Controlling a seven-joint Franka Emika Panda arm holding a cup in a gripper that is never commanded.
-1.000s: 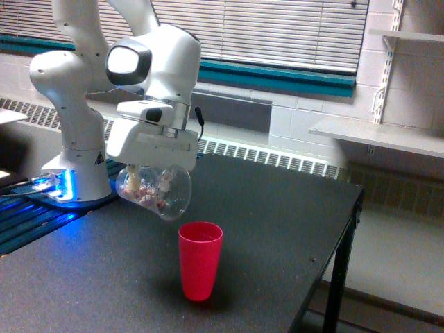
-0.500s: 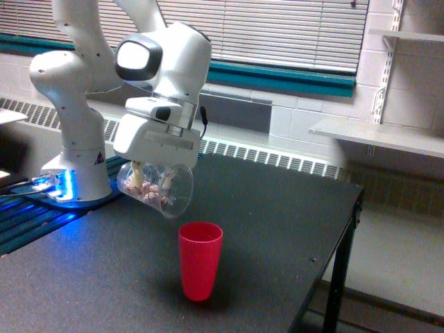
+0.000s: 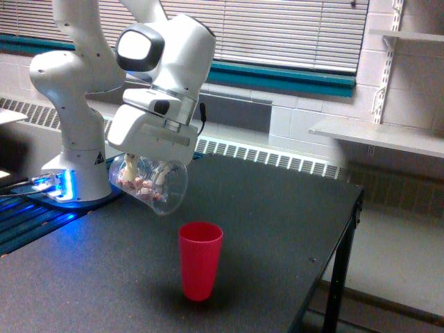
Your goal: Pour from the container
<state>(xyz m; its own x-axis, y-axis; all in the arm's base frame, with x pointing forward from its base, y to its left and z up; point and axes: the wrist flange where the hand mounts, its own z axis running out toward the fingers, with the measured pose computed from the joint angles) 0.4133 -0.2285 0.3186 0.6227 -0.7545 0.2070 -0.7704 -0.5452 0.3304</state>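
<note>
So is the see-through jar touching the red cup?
Apart. In the exterior view the jar hangs tilted in the gripper, with dark table showing between its mouth and the red cup.

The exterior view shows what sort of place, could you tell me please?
Probably a robotics lab: a white robot arm is bolted to a black speckled table, with painted cinder-block walls and bare wall shelves.

white panda arm (image 3: 76,83) rises from base at bench's far corner, exterior view's left; wrist tilted, gripper (image 3: 142,173) pointing sideways, clamped on tipped clear container (image 3: 156,186).
</note>
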